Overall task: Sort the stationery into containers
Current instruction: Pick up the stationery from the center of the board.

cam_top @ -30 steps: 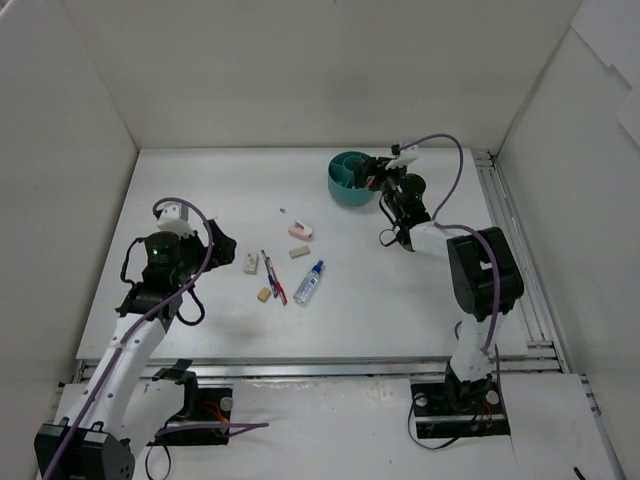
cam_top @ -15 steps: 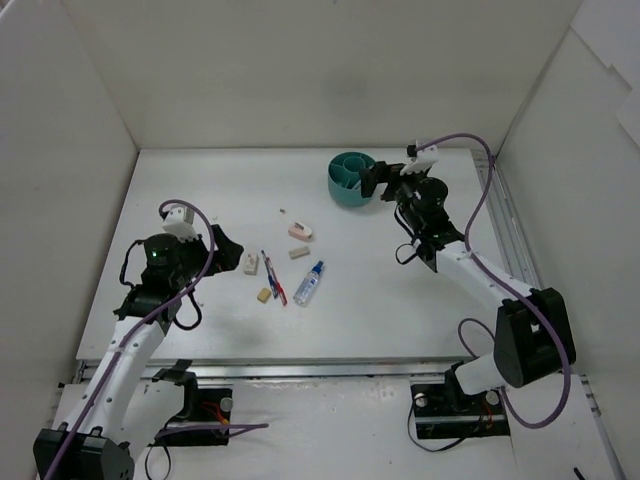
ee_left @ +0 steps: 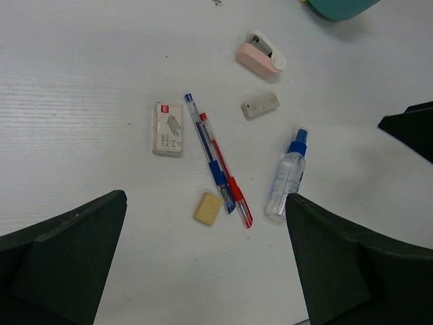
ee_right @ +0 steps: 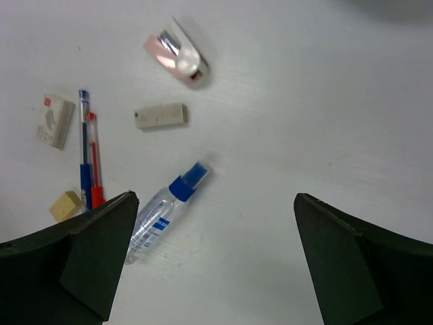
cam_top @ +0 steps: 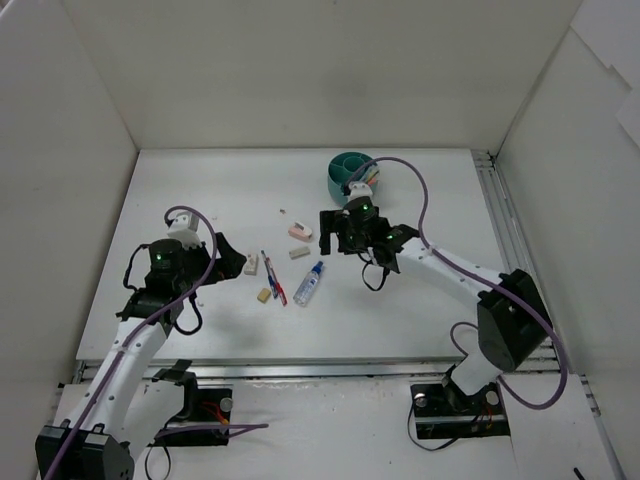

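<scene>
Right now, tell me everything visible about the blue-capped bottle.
The bottle is small, clear, plastic-looking, with a blue spray cap and blue print on its side. It lies flat on the white table, cap toward the far side, just right of the red pen but apart from it. Nothing but the table touches it.

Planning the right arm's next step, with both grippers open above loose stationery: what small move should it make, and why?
Probably lower the right gripper onto the blue-capped bottle: its jaws stand open and empty, the bottle lies loose nearly beneath them, and the teal cup is on this arm's side.
</scene>
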